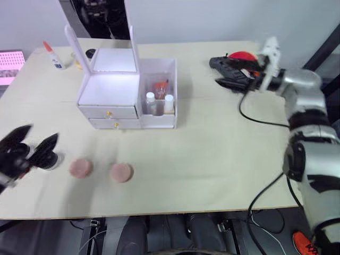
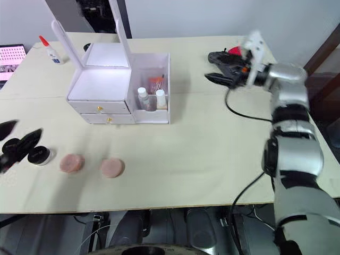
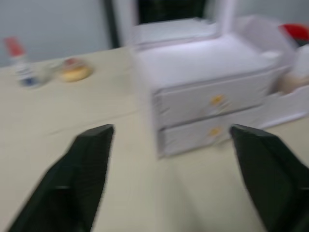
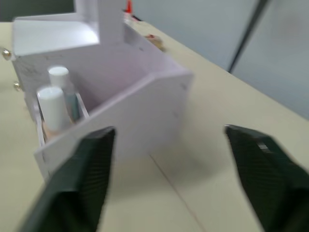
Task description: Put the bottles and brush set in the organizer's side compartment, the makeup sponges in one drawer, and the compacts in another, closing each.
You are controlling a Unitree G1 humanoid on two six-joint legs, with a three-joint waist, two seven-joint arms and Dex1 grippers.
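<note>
In the head views the bottles are seen already standing in the side compartment of the organizer while the left gripper, jaws spread, hovers by the compacts and makeup sponges near the bench's front-left edge, so a drawer is judged to need opening next; in the wrist views the right gripper is likewise spread beside the organizer, and no writing can be read.

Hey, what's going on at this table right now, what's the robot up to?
The robot is sorting cosmetics into a white organizer. Both bottles and the brush set already stand in its side compartment, and both drawers are shut. Two pink makeup sponges lie on the table's near side. The open left gripper is by a black compact beside them. The open right gripper holds nothing.
</note>
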